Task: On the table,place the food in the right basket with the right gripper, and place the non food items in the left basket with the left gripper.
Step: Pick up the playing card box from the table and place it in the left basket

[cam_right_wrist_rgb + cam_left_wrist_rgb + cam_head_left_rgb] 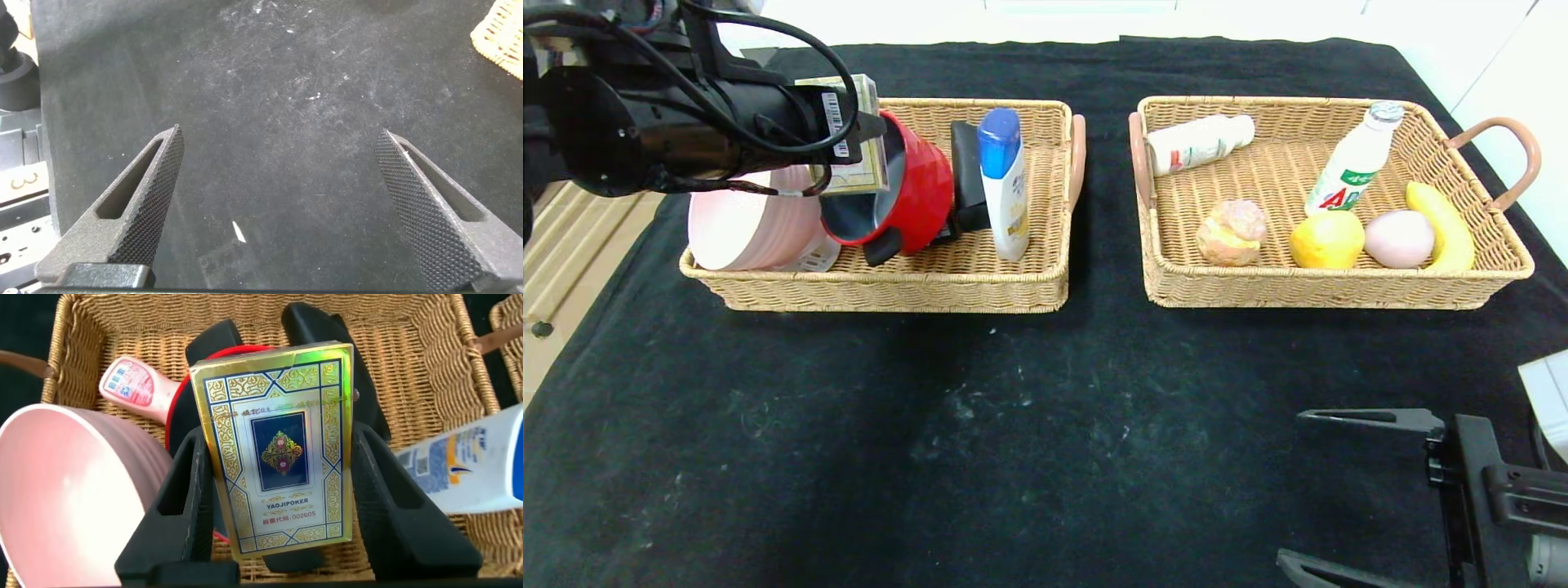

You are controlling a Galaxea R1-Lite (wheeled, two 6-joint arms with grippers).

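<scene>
Sorting nearly complete; one item left to release.
Left end effector grips the gold playing-card box above the left wicker basket; right end effector idles open; right wicker basket holds the food.

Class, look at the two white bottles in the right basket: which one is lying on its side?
The white bottle at the right basket's far left corner lies flat; the green-labelled bottle stands propped up.
</scene>
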